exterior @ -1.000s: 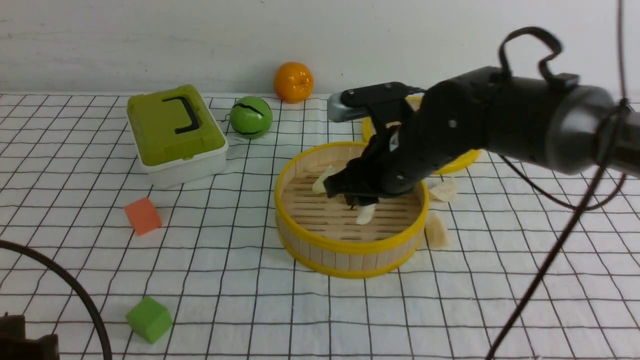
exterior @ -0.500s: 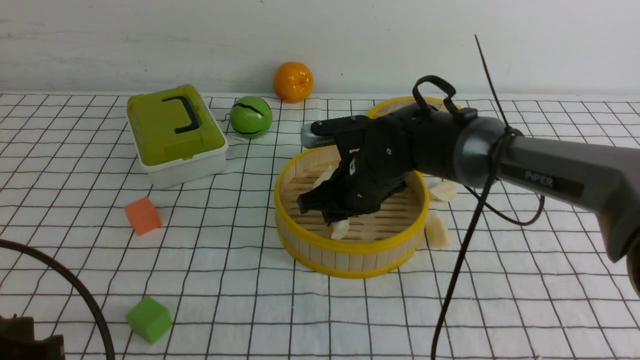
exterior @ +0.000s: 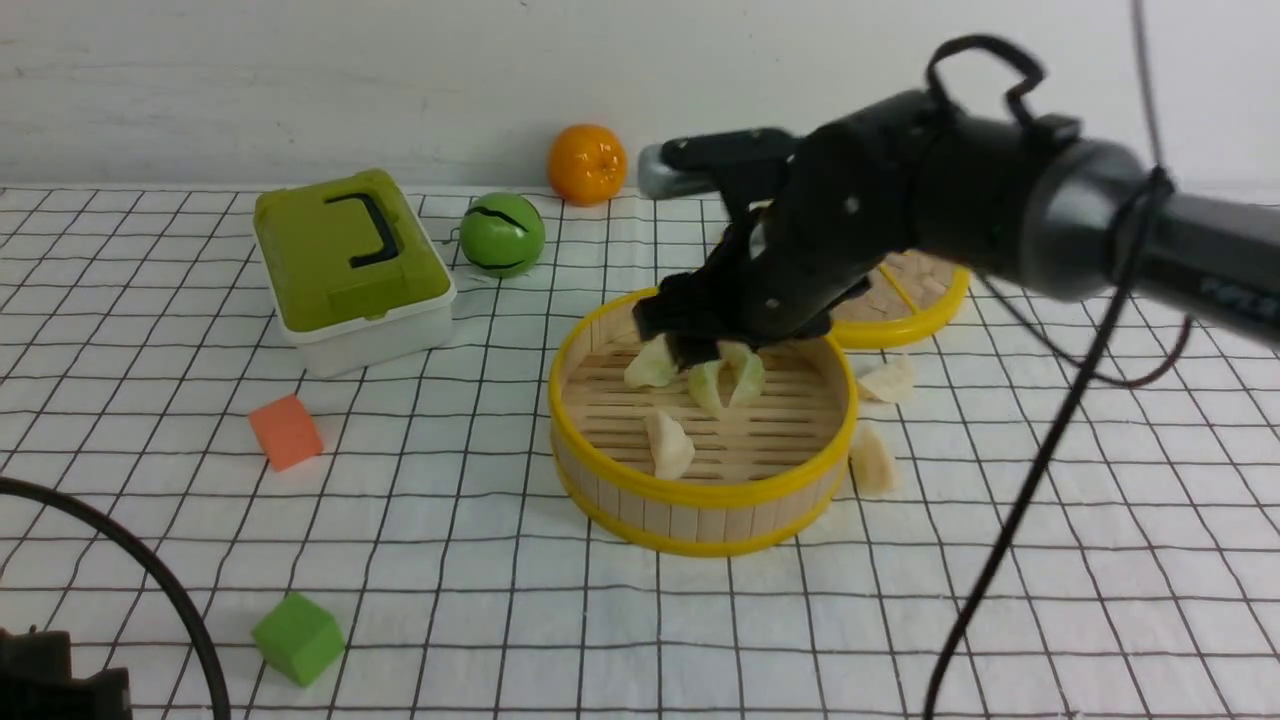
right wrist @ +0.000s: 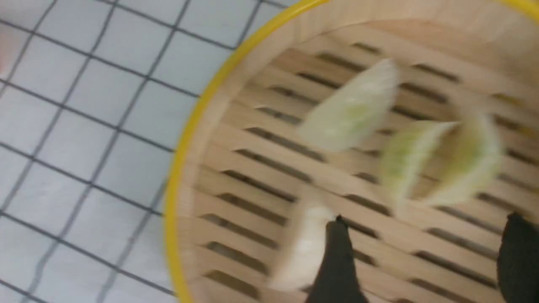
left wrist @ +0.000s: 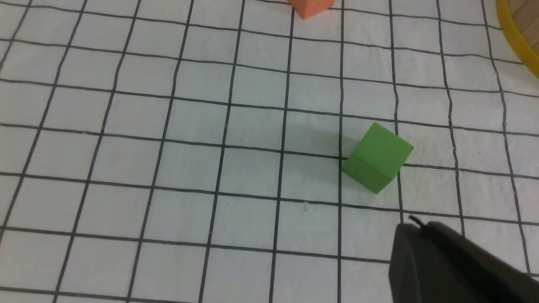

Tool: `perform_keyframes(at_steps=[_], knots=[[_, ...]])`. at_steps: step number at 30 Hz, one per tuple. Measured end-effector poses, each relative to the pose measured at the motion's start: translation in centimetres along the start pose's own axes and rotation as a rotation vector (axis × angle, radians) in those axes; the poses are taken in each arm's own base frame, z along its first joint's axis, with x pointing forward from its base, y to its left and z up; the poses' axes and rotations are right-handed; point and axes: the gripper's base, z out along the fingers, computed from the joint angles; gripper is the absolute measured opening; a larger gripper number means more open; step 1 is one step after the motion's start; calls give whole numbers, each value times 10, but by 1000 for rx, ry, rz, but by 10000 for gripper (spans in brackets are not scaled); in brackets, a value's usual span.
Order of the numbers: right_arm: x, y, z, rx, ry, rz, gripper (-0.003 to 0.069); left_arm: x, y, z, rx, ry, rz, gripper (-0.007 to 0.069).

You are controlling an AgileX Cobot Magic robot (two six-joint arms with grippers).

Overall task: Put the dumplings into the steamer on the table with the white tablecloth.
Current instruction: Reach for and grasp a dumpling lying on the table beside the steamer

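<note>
The steamer (exterior: 700, 497) stands mid-table on the white tablecloth (exterior: 450, 560). Inside lie three pale green dumplings (exterior: 650, 365) (exterior: 706, 387) (exterior: 747, 378) and one cream-white dumpling (exterior: 668, 445). Two more cream dumplings (exterior: 888, 380) (exterior: 872, 462) rest on the cloth right of the basket. My right gripper (exterior: 690, 338) hovers over the steamer's back half. In the right wrist view it (right wrist: 425, 219) is open and empty above the slats, with the white dumpling (right wrist: 303, 248) beside one finger. My left gripper (left wrist: 410, 226) is shut, raised near the green cube (left wrist: 377, 156).
The woven lid (exterior: 910, 300) lies behind the steamer to the right. A green lidded box (exterior: 345, 260), a green ball (exterior: 502, 235) and an orange (exterior: 587, 163) sit at the back left. An orange cube (exterior: 286, 430) and the green cube (exterior: 298, 637) lie on the left.
My right gripper opened and let go of the cream-white dumpling, which now lies on the steamer floor. The gripper then rose and drew back over the basket's rear.
</note>
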Motion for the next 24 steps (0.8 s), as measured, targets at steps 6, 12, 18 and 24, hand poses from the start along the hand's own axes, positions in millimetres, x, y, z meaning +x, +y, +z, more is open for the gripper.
perform_keyframes(at_steps=[6,12,18,24], knots=[[10,-74,-7,186,186,-11,480,-2,-2,0,24,-18,1,-12],[43,-108,24,54,360,38,480,-2,-3,0,32,-26,4,-12],[45,-107,48,-30,283,90,472,-1,-3,1,28,-22,8,-11],[56,-110,77,-28,307,100,363,-1,-3,1,28,-23,8,-11]])
